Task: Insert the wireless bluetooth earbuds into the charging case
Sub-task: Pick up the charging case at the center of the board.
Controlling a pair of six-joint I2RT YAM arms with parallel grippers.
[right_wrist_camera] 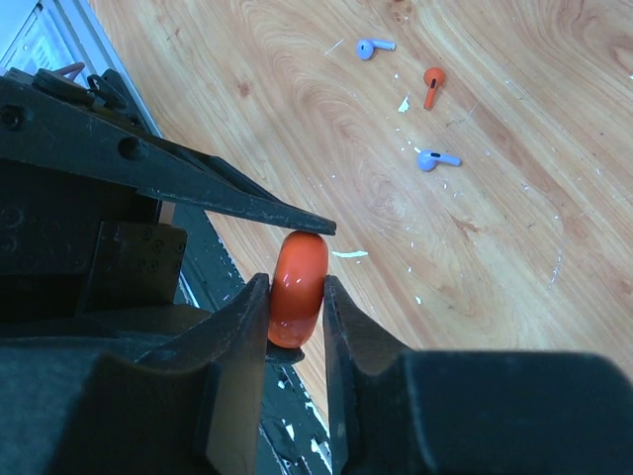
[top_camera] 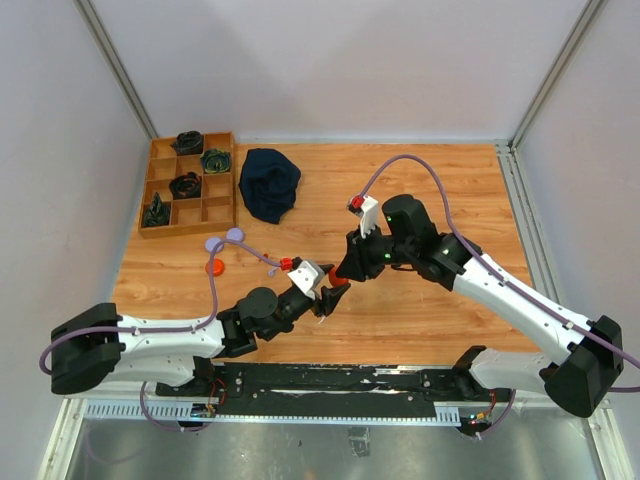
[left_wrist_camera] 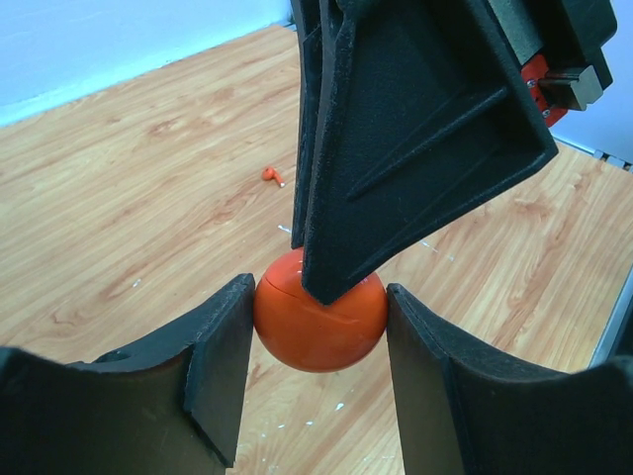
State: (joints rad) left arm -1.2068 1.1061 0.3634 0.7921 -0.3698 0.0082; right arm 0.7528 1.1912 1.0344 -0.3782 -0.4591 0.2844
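Top external: left gripper [top_camera: 325,297] and right gripper [top_camera: 345,276] meet on the round orange plastic charging case [top_camera: 336,283], which is mostly hidden. Left wrist: left jaws clamp the case's rim; a tiny orange-red plastic earbud [left_wrist_camera: 271,176] lies beyond it, upper left. Right wrist: right jaws clamp its flat faces; two pale lavender plastic earbuds [right_wrist_camera: 435,158] lie beyond, stems crosswise; nearer arm unclear.

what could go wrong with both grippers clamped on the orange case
The left gripper and right gripper both pinch the orange case, crowded close together; an uneven pull could twist it free or make them collide. The earbuds lie loose on the table, and neither gripper is free to fetch them.
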